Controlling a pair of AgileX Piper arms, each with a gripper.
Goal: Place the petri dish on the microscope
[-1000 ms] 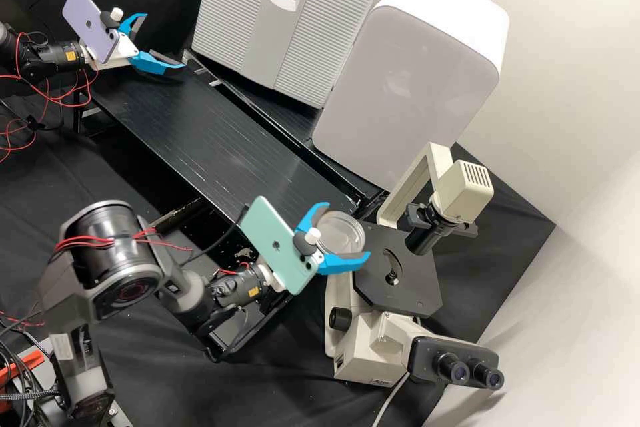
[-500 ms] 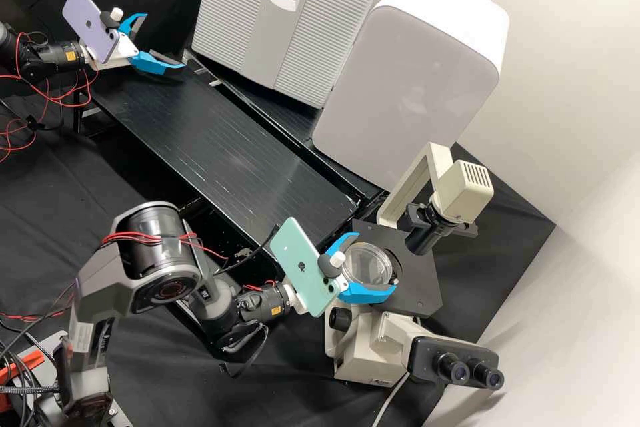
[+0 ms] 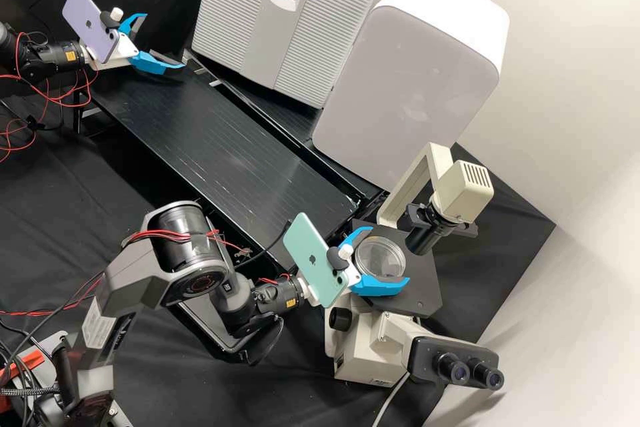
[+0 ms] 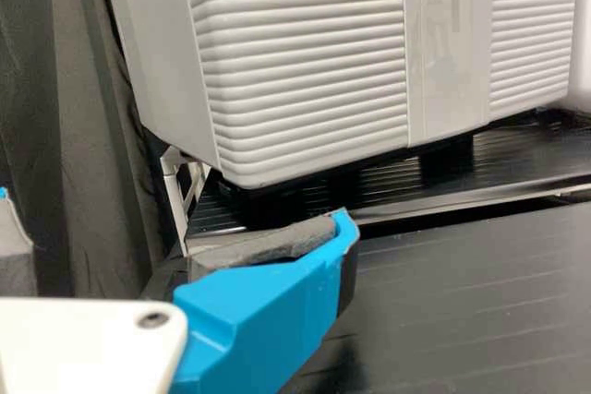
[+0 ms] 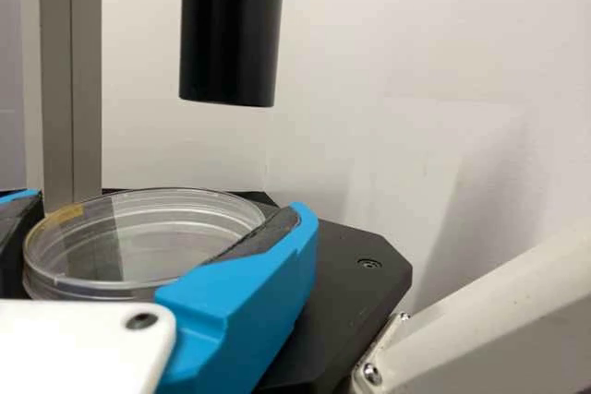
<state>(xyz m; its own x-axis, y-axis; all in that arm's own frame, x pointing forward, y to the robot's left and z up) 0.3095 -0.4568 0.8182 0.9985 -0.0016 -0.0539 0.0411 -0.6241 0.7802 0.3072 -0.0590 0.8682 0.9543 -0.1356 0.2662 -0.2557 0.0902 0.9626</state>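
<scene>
"Two blue fingers of the right gripper clasp the petri dish over the microscope's stage in the high view. The left gripper gapes, holding nothing."

"And the left wrist view?"

"One padded finger before the ribbed cabinet."

"The right?"

"Dark pads flank the clear side wall; whether the base touches the stage, nobody can tell."

"How should it handle?"

"Light, stiff, slick, probably brittle. Best held gently by opposite sides, low, lest any lid slip."
</scene>
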